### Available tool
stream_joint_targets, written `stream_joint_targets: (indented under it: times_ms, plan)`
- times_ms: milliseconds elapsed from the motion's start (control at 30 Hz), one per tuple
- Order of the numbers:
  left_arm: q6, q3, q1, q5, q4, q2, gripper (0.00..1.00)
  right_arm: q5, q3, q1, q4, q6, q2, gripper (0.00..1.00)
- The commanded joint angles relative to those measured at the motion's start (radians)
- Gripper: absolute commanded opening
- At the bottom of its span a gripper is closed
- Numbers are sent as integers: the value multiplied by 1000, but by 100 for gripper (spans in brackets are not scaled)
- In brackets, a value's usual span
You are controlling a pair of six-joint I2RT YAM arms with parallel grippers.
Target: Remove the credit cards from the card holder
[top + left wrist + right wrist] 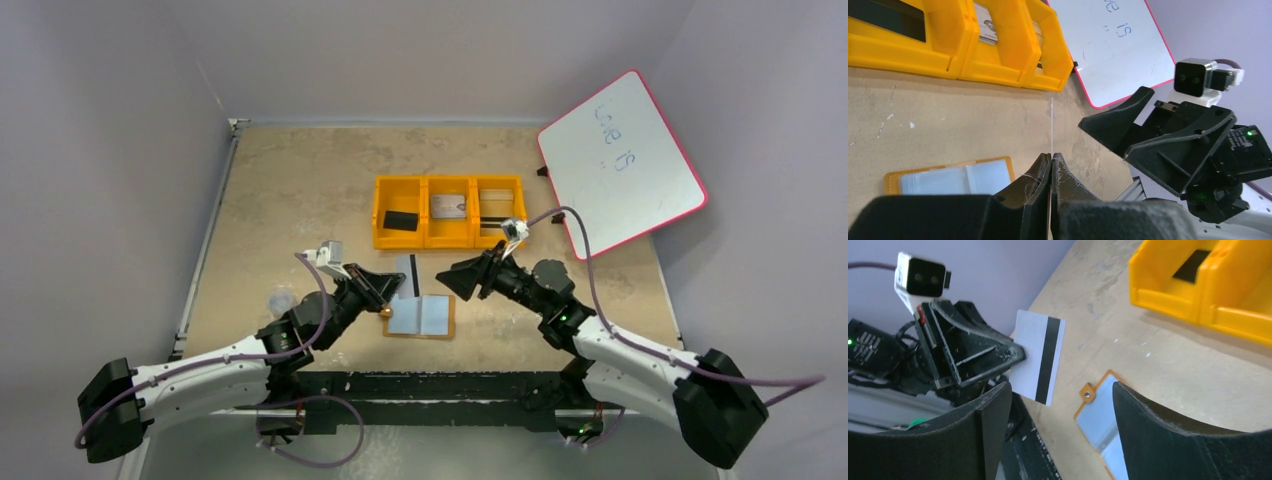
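ideally, the wide-open right gripper [449, 277] closes squarely on the pale black-striped plastic card [1035, 357] that the left gripper [1051, 161] pinches.

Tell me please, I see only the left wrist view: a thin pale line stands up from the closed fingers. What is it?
Observer: It is a credit card seen edge-on. The right wrist view shows its pale face with a black magnetic stripe, pinched by the left gripper.
Operator: Does the other arm hold it too?
Observer: No. The right gripper is open, and from above there is a gap between it and the card.
Operator: Is the brown thing at my lower left fully open?
Observer: Yes. From above, the card holder lies open flat on the table, both pale pockets facing up.
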Motion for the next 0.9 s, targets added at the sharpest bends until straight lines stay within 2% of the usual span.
stream_joint_targets:
  times_ms: [0, 200, 300, 567, 867]
  plan:
    - [18, -10, -1, 35, 130, -8, 0, -223, 65, -15, 191, 41, 127, 73]
    - [29, -9, 0, 77, 170, 1, 0, -398, 81, -46, 433, 140, 292, 59]
    - [30, -8, 0, 89, 174, 7, 0, -425, 95, -50, 486, 173, 342, 56]
    - [32, -3, 0, 130, 207, 31, 0, -447, 138, -68, 464, 183, 378, 53]
    - [38, -6, -1, 145, 225, 15, 0, -491, 126, -107, 542, 241, 418, 47]
